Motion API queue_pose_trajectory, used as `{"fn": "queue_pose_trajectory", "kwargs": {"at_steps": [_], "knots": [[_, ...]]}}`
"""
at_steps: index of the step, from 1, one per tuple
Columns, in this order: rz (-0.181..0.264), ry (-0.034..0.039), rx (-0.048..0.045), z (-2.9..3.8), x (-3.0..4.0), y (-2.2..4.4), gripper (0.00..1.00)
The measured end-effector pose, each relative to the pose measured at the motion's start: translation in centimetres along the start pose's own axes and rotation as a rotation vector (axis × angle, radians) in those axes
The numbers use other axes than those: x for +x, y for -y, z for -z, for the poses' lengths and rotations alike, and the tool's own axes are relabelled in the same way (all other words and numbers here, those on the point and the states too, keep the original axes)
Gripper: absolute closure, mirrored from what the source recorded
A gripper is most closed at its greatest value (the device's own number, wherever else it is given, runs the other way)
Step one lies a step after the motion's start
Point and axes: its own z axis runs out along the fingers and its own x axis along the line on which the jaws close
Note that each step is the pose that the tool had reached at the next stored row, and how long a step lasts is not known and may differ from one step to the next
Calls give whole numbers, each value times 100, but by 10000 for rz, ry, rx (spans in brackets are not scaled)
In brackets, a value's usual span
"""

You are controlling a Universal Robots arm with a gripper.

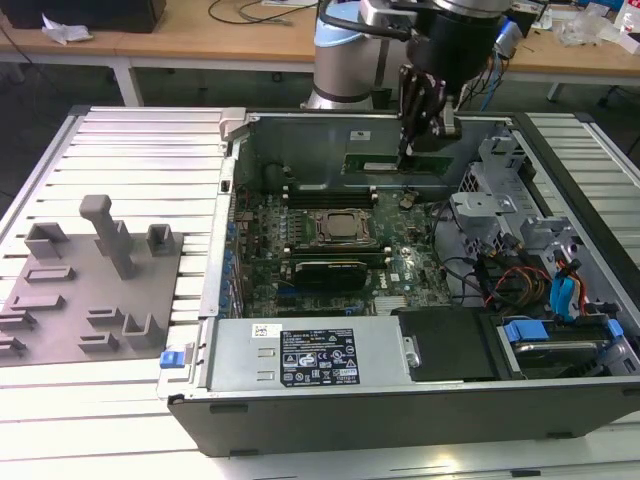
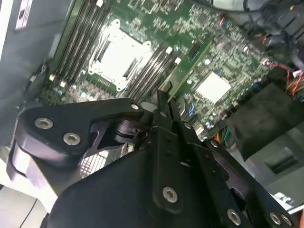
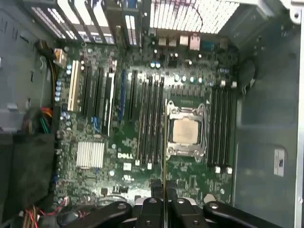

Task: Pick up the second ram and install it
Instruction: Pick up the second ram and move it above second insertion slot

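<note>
My gripper (image 1: 408,150) hangs over the far side of the open computer case (image 1: 230,340), above the motherboard (image 1: 400,275). In both wrist views it is shut on the second ram. That ram is a thin green-black stick, seen edge-on (image 3: 164,142) in the first wrist view and as a green strip (image 2: 190,61) in the second wrist view. It points from the gripper (image 3: 164,202) (image 2: 164,102) towards the board, beside the square CPU socket (image 3: 184,131) (image 2: 118,54) (image 1: 340,228). Black memory slots (image 3: 149,118) run on one side of the socket and more slots (image 3: 221,123) on the other.
A grey fixture plate (image 1: 60,340) with blocks and a post (image 1: 105,230) lies at the exterior view's left. A black ribbed module (image 1: 325,270) sits in front of the socket. Drive cages and cable bundles (image 1: 520,270) crowd the case's right; the power supply (image 1: 310,355) lines its near wall.
</note>
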Motion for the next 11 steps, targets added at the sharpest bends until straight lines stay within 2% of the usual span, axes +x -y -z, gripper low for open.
{"fn": "queue_pose_trajectory", "kwargs": {"at_steps": [3, 5, 6, 7, 8, 9, 10, 11], "knots": [[1, 4, -24, -39, -11, 125, 86], [0, 4, -38, -73, -16, 178, 86], [1, 4, -50, -108, -20, 216, 86], [1, 6, -52, -148, -21, 222, 86], [3, 12, -51, -172, -23, 189, 86], [1, 14, -51, -197, -30, 94, 86], [3, 14, -51, -208, -33, 48, 86], [2, 13, -52, -227, -38, -29, 86]]}}
